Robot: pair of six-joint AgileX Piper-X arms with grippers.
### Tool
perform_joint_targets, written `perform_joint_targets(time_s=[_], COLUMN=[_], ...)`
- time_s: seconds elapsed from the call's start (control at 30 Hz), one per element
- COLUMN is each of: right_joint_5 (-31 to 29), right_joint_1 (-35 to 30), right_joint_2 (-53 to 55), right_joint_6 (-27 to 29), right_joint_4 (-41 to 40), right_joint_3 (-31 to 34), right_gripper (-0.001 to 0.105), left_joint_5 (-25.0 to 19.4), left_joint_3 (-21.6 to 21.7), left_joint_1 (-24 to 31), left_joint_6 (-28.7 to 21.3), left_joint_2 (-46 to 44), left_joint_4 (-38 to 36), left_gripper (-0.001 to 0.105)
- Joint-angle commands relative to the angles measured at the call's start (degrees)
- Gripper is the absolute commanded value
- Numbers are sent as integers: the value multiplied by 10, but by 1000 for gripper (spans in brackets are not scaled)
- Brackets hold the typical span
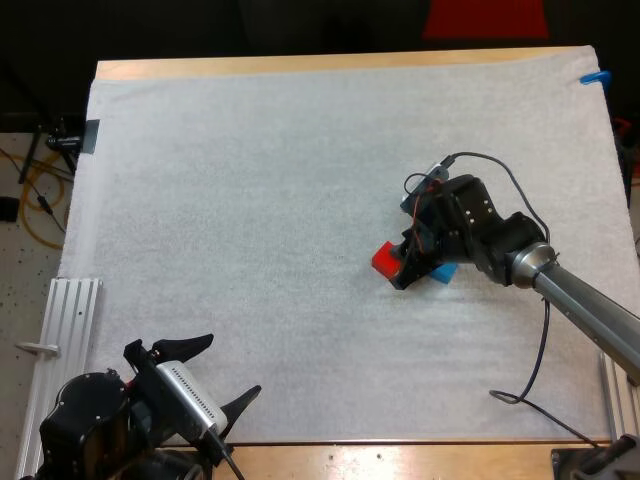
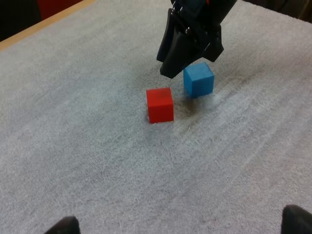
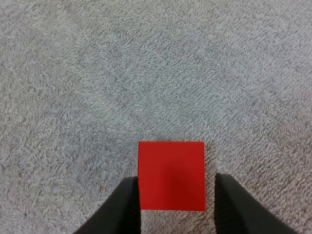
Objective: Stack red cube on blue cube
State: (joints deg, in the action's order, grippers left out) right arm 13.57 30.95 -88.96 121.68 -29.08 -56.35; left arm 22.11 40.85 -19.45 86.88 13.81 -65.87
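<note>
wood tabletop [image 1: 300, 66] under a white mat [image 1: 250, 200]. right jaws are the nearer pair: apart, above the red cube [image 3: 171, 176], which sits on the mat directly below them, unclamped. left jaws open, well apart from both cubes. blue cube [image 2: 198, 79] just beside red.

Right end effector [image 1: 402, 272] is at red cube [image 1: 384, 260], beside blue cube [image 1: 445, 272].

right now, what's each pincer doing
left pincer: open, holding nothing
right pincer: open, fingers apart above the red cube, not gripping it
</note>
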Motion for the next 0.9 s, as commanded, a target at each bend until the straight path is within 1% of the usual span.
perform_joint_targets(time_s=[0.0,0.17,0.3,0.37,0.53,0.6,0.63,0.87], right_joint_5=[-1,-1,-16,-19,-18,-18,-18,-18], right_joint_1=[0,0,0,0,0,0,0,0], right_joint_2=[6,6,6,6,6,6,5,-29], right_joint_6=[7,7,7,7,7,7,7,11], right_joint_4=[-1,-1,-1,-3,-4,-3,-3,-3], right_joint_3=[-5,-5,-5,-8,-28,-35,-39,-48], right_gripper=[34,34,36,39,64,69,71,70], left_joint_5=[-5,-5,-5,-5,-5,-5,-5,-5], left_joint_3=[4,4,4,4,4,4,4,4], left_joint_1=[-2,-2,-2,-2,-2,-2,-2,-2], left_joint_6=[-1,-1,-1,-1,-1,-1,-1,-1], left_joint_2=[3,3,3,3,3,3,3,3], left_joint_4=[3,12,24,26,28,28,28,28], left_gripper=[76,76,76,76,76,76,76,76])
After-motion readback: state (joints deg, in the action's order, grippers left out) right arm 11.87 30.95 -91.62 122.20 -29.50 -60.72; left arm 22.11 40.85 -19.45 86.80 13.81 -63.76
